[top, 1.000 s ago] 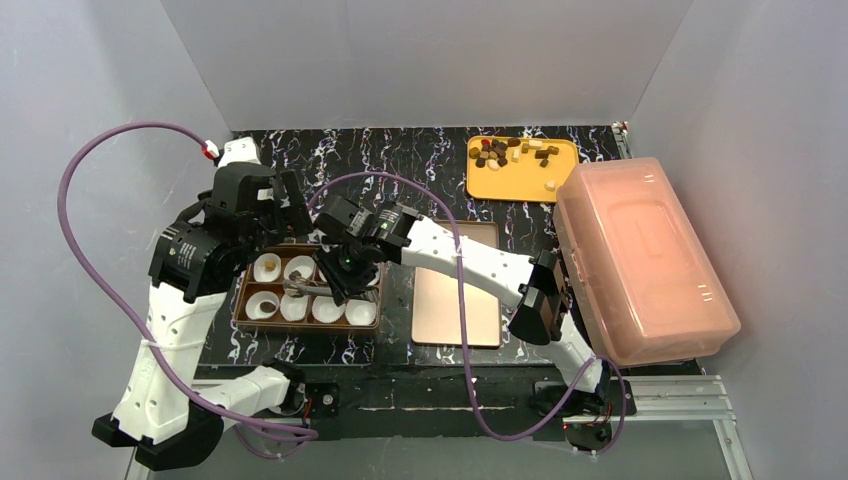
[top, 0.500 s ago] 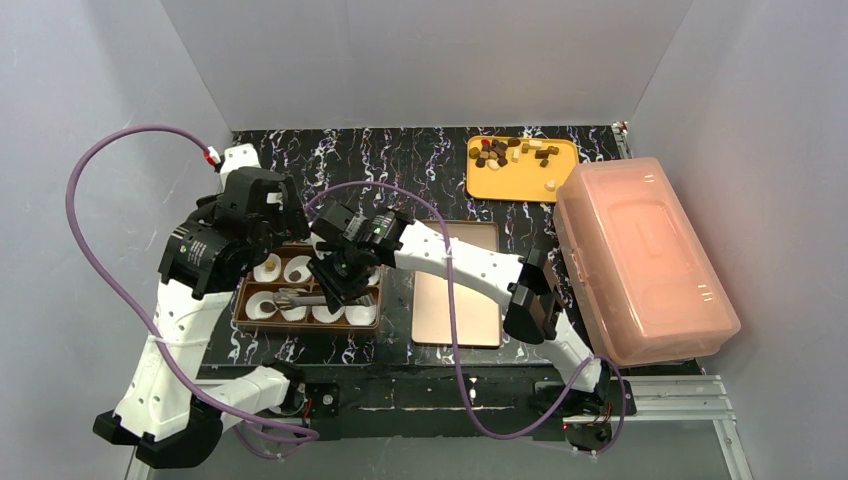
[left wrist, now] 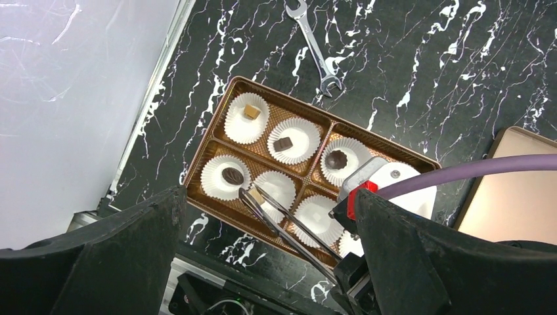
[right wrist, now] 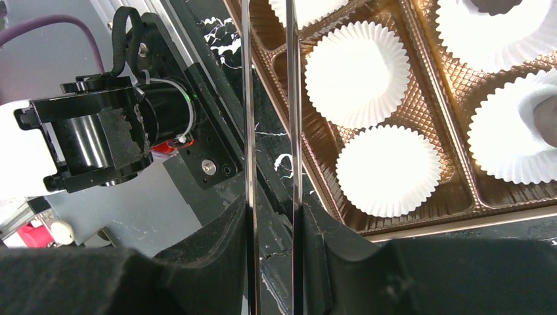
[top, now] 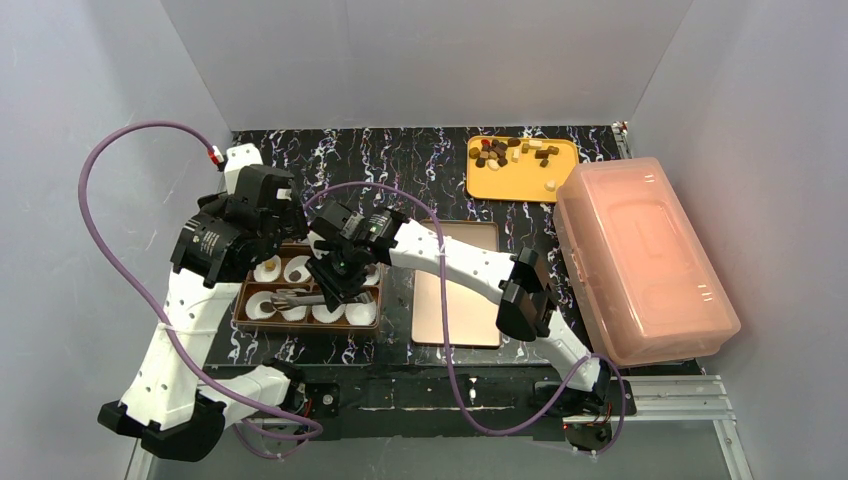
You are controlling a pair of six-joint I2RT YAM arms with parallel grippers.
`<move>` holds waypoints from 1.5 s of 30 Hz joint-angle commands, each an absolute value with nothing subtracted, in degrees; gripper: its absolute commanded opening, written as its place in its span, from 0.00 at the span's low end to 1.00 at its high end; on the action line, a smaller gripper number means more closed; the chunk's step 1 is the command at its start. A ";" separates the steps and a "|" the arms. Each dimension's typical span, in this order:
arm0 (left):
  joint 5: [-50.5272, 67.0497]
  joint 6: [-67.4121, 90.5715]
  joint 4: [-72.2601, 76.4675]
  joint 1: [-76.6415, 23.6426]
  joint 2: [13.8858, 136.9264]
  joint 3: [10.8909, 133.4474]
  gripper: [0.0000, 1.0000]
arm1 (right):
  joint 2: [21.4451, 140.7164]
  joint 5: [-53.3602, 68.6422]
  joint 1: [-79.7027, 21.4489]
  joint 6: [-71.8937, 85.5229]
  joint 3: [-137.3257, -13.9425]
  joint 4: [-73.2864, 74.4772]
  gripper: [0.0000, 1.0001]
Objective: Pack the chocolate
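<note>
Step in hand, by my reading: setting a tan chocolate piece [left wrist: 256,195] into a paper cup [left wrist: 279,189] of the copper-brown box [left wrist: 297,112]. The right end effector [top: 338,272] is clamped on a pair of long metal tweezers [left wrist: 279,220]. The prongs run out ahead of it, with only a narrow gap between them in the right wrist view. The tips sit at the cup's rim on the side farthest from this end effector, with the tan piece right at them. I cannot tell whether the piece is pinched or already let go. To do it well: ease the squeeze only slightly so the prongs part without flicking the piece, and check that it rests on the cup floor. Then draw the tweezers back and up along their own line, so the tips do not catch the fluted paper and drag the cup. The left end effector [left wrist: 269,269] hangs above the box, spread wide, holding and touching nothing. Below it four other cups carry one piece each, one tan and three dark. The cups nearest the right end effector look empty. The loose chocolate [top: 512,153] lies on a yellow tray [top: 520,186], well apart from both end effectors and beyond the flat lid [top: 457,290] on the table.
</note>
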State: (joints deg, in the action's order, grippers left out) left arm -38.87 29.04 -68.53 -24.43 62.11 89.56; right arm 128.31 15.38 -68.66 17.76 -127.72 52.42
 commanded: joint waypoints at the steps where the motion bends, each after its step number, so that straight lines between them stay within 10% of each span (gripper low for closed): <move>1: -40.67 30.49 -65.89 -24.35 62.32 88.56 0.99 | 128.48 15.54 -69.26 16.93 -130.57 51.27 0.30; 45: -34.06 27.67 -61.76 -24.35 58.90 88.80 1.00 | 122.32 4.65 -68.87 16.39 -130.18 53.94 0.49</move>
State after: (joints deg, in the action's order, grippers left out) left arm -36.03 28.56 -64.14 -24.43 58.89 86.59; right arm 127.35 8.67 -68.69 17.58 -127.70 53.87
